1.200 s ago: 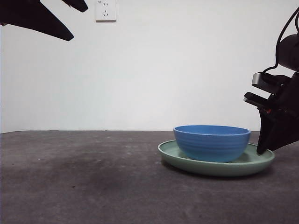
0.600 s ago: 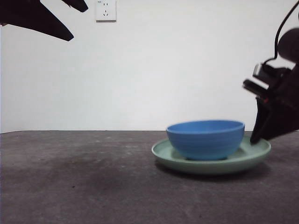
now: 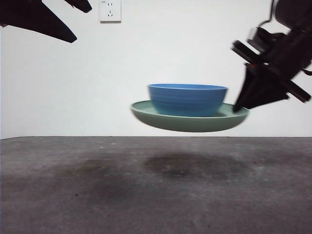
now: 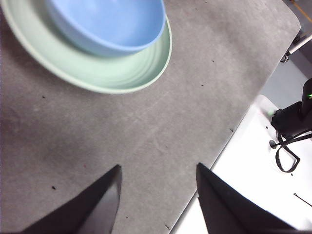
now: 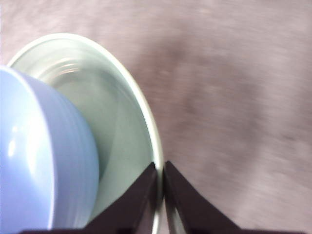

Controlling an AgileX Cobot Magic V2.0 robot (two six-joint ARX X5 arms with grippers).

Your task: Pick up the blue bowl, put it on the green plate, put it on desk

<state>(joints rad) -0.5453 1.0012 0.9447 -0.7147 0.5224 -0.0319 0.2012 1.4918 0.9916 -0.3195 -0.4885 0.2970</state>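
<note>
Green plate (image 3: 187, 123) with blue bowl (image 3: 187, 99), now airborne and level, rim between right gripper (image 5: 160, 170) jaws.

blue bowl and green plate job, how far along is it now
Done: the blue bowl sits in the green plate. In hand: the right pincer pinches the plate's rim, holding both above the desk. Left: setting them down. The left pincer waits, open.

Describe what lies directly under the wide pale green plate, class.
Only air and a dark shadow on the grey-brown matte desk: the wide pale green plate, carrying the round blue bowl, hangs from the right gripper clamped on its rim. The plate's centre is covered.
</note>
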